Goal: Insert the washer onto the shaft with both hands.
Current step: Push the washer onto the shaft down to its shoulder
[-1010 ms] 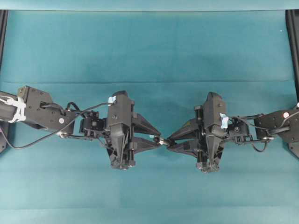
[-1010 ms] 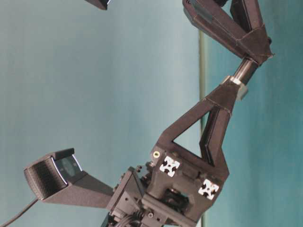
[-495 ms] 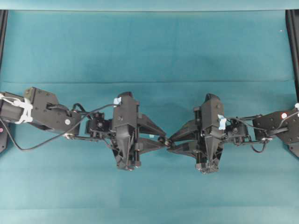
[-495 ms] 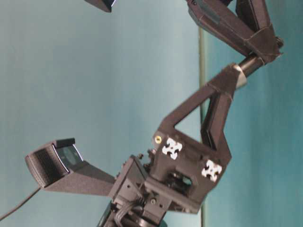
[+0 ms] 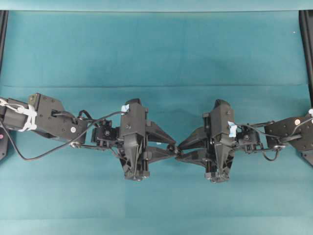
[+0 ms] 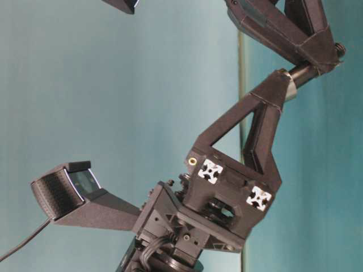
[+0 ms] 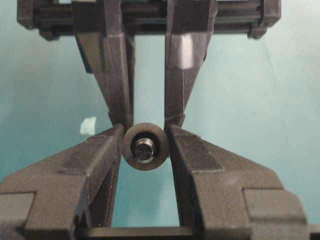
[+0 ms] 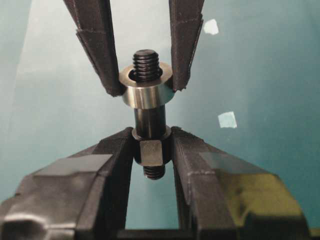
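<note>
My left tool (image 8: 146, 85) is clamped on the washer (image 8: 146, 92), one finger on each side of its rim. My right tool (image 8: 150, 150) is clenched on the shaft (image 8: 149, 120), gripping it near the squared section. Both parts hang in the air between the two tools, above the table (image 5: 156, 49). The washer sits over the narrower threaded end of the shaft, and the thread tip shows through the hole. It is not yet down on the shoulder.

Risks from this position, as I judge them:
- Tilt. The washer's bore is clearly wider than the thread. If my left tool pushes off-axis, the washer may cock and jam on the thread.
- Slip. The grip on the shaft is narrow. Axial push from the left tool could slide or pivot the shaft in my right tool.
- Early release. If I let go before the washer is seated, and the shaft points anywhere but up, the washer may slide off and drop.

Markings: I can read no brand, label or writing. The pale-blue tape squares (image 8: 227, 119) on the table are blank.
</note>
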Controlling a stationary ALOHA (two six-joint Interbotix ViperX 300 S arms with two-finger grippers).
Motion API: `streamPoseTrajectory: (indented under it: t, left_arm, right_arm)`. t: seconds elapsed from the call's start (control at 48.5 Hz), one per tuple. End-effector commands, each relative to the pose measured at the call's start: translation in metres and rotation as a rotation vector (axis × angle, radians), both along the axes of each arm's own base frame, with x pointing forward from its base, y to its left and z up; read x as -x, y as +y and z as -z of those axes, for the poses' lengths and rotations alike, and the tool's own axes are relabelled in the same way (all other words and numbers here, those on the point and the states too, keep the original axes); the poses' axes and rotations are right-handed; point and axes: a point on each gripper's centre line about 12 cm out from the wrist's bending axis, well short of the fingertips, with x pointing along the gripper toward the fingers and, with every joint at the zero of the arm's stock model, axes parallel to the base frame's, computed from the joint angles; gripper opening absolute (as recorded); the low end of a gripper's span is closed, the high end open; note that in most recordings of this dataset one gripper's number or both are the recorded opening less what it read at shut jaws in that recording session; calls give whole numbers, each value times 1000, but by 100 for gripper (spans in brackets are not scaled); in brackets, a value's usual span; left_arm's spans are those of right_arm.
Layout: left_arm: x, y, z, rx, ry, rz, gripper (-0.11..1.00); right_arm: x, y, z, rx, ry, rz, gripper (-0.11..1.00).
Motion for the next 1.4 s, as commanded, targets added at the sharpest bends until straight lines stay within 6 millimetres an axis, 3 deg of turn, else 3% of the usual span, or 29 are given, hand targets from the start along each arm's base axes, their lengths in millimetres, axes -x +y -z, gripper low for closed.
streamPoseTrajectory:
  t: [0.0, 0.639, 1.381]
  left_arm:
    - [0, -9, 0, -3, 3, 24, 36]
    - [-1, -9, 1, -5, 24, 23, 36]
    - [-12, -8, -6, 1, 0, 16, 36]
  right_arm:
    - [-10, -2, -13, -15, -54, 14, 0]
    - [-19, -3, -24, -18, -105, 17, 0]
    - [-13, 2, -13, -7, -13, -1, 0]
